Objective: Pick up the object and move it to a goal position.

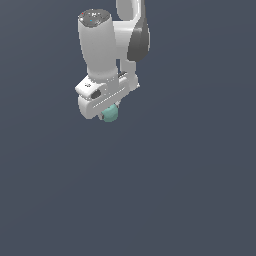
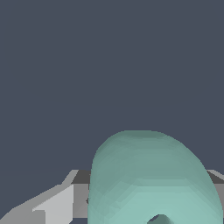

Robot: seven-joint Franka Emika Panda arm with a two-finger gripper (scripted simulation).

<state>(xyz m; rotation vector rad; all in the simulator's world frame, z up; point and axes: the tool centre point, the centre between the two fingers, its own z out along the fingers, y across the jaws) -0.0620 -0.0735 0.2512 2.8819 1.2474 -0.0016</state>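
The object is a small teal-green lumpy ball (image 1: 110, 113). It sits right under the white gripper (image 1: 106, 112) in the exterior view, partly covered by the hand. In the wrist view the ball (image 2: 151, 179) fills the lower part of the picture, with a dark dimple at its lower edge, and a grey finger (image 2: 54, 203) shows on one side and a sliver of the other beyond the ball. The fingers stand on either side of the ball and appear closed on it. The fingertips themselves are hidden.
The white arm (image 1: 100, 45) reaches down from the upper part of the exterior view. Around it there is only a plain dark blue-grey surface (image 1: 175, 190). No goal marker shows.
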